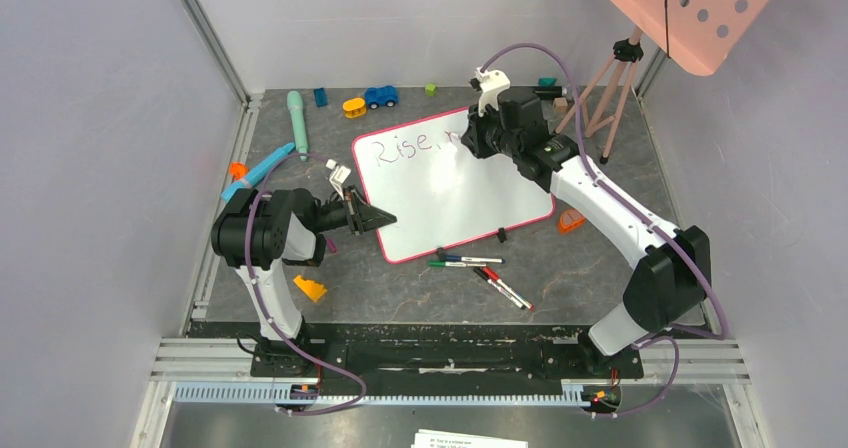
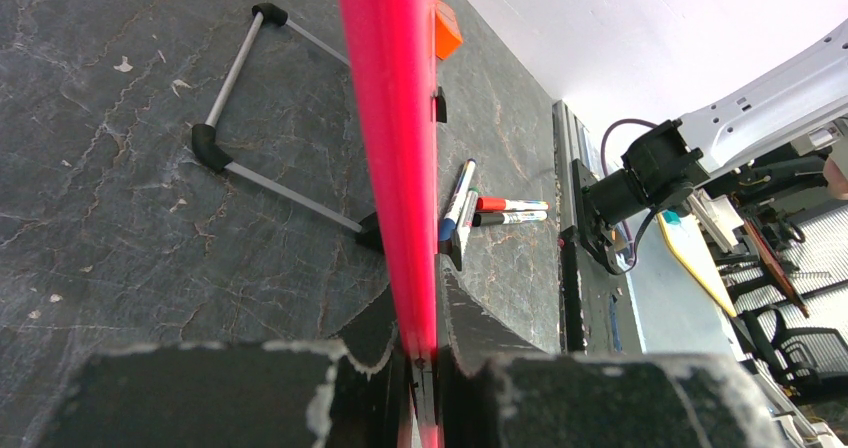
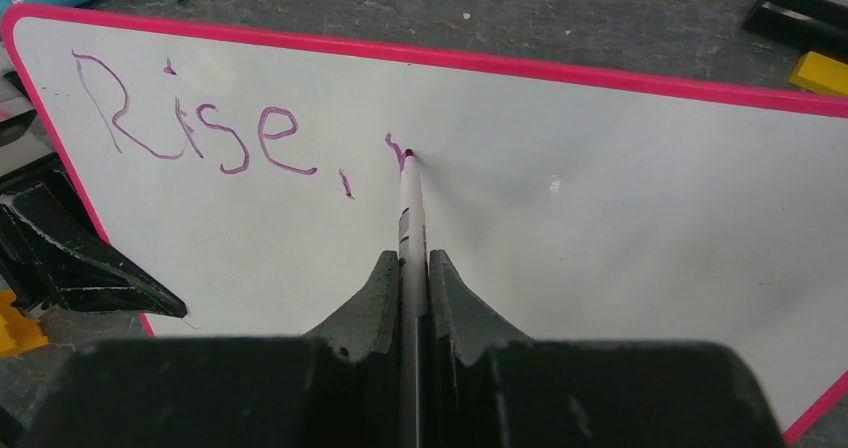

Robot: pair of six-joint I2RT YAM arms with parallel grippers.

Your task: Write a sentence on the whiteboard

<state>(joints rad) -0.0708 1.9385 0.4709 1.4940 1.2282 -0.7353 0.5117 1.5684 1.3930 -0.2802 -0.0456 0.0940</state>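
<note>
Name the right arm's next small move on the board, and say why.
Probably drag the marker tip onward to finish the started letter: the right gripper holds it with its tip on the whiteboard, at a short stroke after Rise, and the left gripper clamps the rim.

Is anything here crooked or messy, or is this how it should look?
The white board with the pink rim sits skewed on the dark grey table, the left pincer clamping its edge. Loose marker pens lie scattered in front of it. Nothing looks spilled or broken.
</note>
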